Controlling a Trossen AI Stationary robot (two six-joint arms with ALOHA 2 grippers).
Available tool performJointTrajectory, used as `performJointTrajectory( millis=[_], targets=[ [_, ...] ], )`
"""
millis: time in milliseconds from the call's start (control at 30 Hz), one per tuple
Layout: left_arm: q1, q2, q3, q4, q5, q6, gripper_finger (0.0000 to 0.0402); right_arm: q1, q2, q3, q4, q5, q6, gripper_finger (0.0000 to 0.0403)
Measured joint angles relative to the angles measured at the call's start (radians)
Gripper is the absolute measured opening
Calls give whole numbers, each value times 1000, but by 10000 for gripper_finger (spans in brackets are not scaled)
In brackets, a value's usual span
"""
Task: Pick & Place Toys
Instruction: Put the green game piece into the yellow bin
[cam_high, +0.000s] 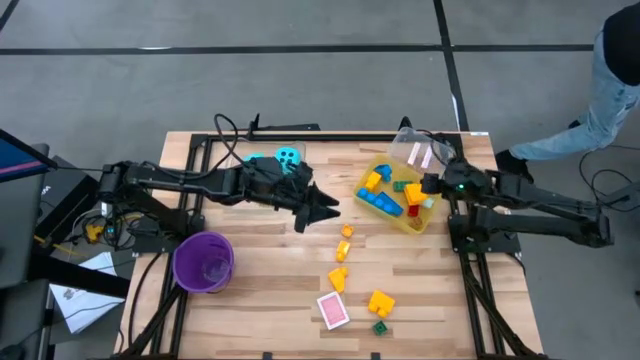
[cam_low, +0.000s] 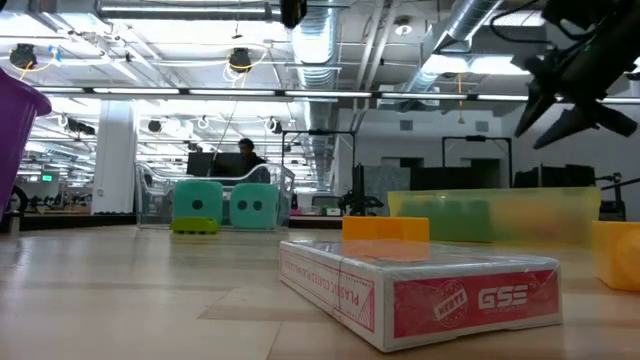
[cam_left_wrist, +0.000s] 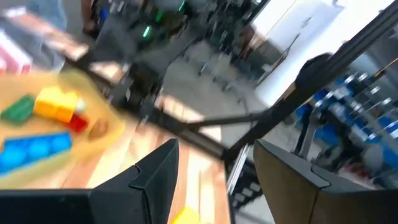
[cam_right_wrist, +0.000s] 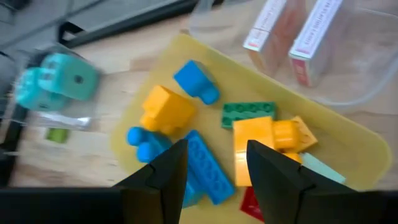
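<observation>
Several bricks lie in the yellow bin (cam_high: 428, 222), among them blue (cam_right_wrist: 205, 165), yellow (cam_right_wrist: 166, 109), orange (cam_right_wrist: 255, 140) and green (cam_right_wrist: 249, 114). Loose orange bricks (cam_high: 343, 250), a yellow brick (cam_high: 380, 302) and a small green brick (cam_high: 380, 327) lie on the table. A pink card pack (cam_high: 333, 310) lies flat near the front edge. Two cyan dice (cam_high: 278, 159) sit at the far side. My left gripper (cam_high: 320, 210) is open and empty over the table's middle, left of the bin. My right gripper (cam_right_wrist: 216, 149) is open and empty above the bin.
A purple cup (cam_high: 203, 262) stands at the near left. A clear container (cam_high: 420, 150) with card packs sits behind the bin. A person (cam_high: 615, 90) stands beyond the far right corner. Bare wood lies left of the loose bricks.
</observation>
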Motion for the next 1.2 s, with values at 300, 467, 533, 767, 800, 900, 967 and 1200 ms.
performJointTrajectory(
  millis=[300, 467, 533, 767, 800, 900, 967, 1200],
  targets=[
    [-138, -3, 0, -487, -243, -232, 205, 37, -118, 0, 24, -3, 7, 157],
    [-258, -12, 0, -874, -576, -634, 205, 49, -156, 0, 38, -4, 15, 157],
    [-285, -10, 0, -1000, -689, -845, 207, 48, -165, 0, 44, -4, 15, 157],
    [-223, 39, -21, -1315, -797, -1264, 208, 48, -165, 0, 43, -4, 8, 157],
    [-206, 43, -42, -1302, -788, -1259, 200, 48, -163, 0, 43, -4, 8, 157],
    [-158, 45, -111, -1212, -743, -1203, 154, 48, -164, 0, 43, -3, 8, 157],
    [-129, 45, -153, -1159, -717, -1161, 109, 48, -164, 0, 43, -4, 8, 157],
    [-70, 45, -283, -1027, -686, -1135, 11, 49, -164, 0, 44, -6, 8, 157]
  ],
)
